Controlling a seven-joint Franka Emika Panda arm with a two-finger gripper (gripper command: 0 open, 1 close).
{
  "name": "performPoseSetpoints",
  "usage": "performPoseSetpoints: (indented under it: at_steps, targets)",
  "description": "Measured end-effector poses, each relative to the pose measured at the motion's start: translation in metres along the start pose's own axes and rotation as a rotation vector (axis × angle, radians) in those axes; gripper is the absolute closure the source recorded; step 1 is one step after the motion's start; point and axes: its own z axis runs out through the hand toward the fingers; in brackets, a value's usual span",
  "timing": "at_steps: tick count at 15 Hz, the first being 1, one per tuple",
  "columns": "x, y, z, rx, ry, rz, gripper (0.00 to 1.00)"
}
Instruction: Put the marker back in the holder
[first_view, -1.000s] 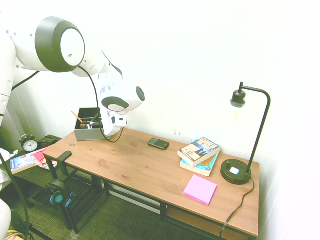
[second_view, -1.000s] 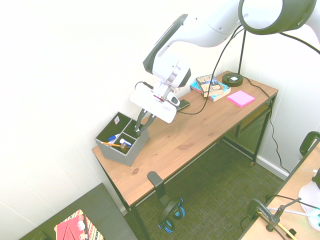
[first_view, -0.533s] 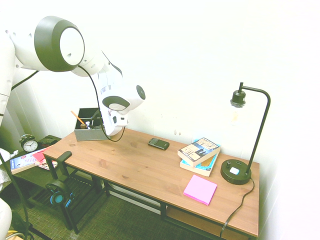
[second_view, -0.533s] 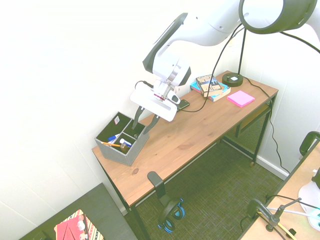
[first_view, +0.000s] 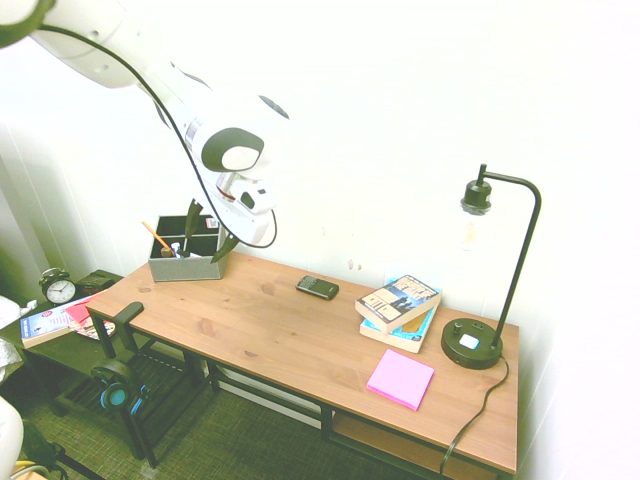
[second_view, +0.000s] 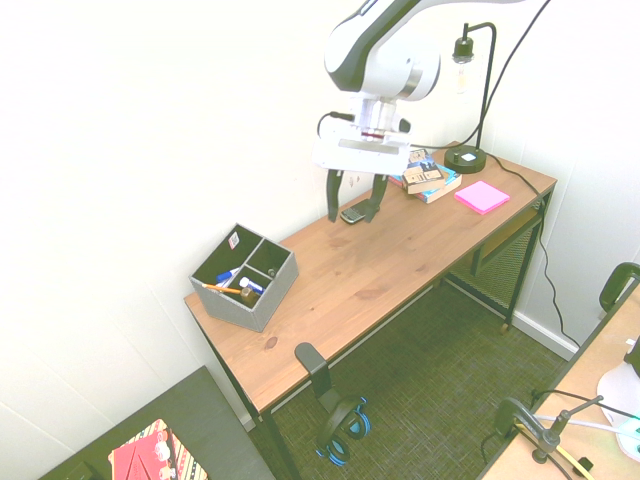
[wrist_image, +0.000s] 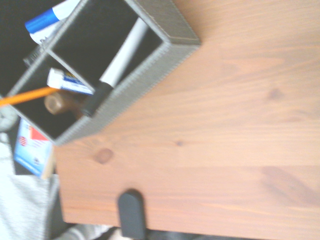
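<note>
The marker (wrist_image: 121, 60), white-barrelled with a black cap, stands slanted inside one compartment of the grey holder (wrist_image: 170, 27). The holder (second_view: 247, 305) (first_view: 180, 268) sits at the desk's end by the wall. My gripper (second_view: 353, 202) (first_view: 207, 238) hangs open and empty, well above the desktop. In the second exterior view it is off to the side of the holder, over the phone (second_view: 352, 214). Nothing sits between its fingers.
An orange pencil (wrist_image: 25, 96) and small items share the holder. A black phone (first_view: 317, 287), stacked books (first_view: 400, 305), a pink sticky pad (first_view: 400, 378) and a black desk lamp (first_view: 475, 345) spread along the desk. Headphones (second_view: 340, 420) hang at the desk's end.
The gripper opened, letting go of the marker in the holder. It then rose and swung away from the holder toward the phone.
</note>
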Motion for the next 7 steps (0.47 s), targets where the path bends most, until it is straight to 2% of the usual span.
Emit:
performPoseSetpoints:
  at_steps: [2,7]
  targets:
    - [-0.012,0.019,-0.024,-0.055,0.089,-0.078,0.00]
    - [-0.028,0.031,-0.039,-0.176,0.325,-0.265,0.00]
